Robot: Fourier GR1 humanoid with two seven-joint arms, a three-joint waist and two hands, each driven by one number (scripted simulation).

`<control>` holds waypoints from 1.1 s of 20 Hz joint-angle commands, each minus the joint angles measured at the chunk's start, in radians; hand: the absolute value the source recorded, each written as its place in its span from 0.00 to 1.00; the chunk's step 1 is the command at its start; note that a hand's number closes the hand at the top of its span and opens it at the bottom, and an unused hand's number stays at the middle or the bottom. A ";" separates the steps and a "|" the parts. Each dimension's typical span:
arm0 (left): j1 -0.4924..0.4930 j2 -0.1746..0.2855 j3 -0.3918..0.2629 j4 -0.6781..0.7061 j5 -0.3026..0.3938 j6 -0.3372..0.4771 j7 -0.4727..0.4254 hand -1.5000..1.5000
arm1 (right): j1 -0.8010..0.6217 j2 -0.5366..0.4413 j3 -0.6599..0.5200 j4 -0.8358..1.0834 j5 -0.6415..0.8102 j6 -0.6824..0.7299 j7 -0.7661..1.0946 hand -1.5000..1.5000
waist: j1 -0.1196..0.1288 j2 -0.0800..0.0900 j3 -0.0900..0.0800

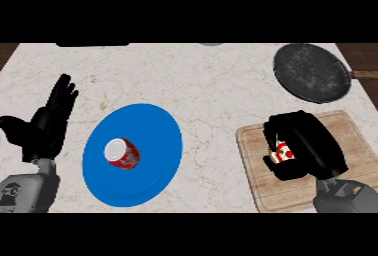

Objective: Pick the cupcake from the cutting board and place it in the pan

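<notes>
On the wooden cutting board (262, 187) at the lower right, my right hand (306, 142) is curled round the cupcake (281, 153); only a red and white bit of it shows between the fingers and thumb. The dark round pan (311, 72) lies at the back right of the counter, beyond the board, with its handle pointing right. My left hand (46, 125) rests open at the left edge, fingers up.
A blue plate (159, 135) lies at the counter's middle left with a red can (122, 153) standing upright on it. Dark objects (92, 44) show at the counter's far edge.
</notes>
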 commanded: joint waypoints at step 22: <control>-0.053 -0.068 -0.055 0.007 -0.054 0.002 -0.007 0.50 | -0.537 -0.231 -0.583 0.868 -0.143 -0.238 -0.260 1.00 | 0.081 0.036 0.006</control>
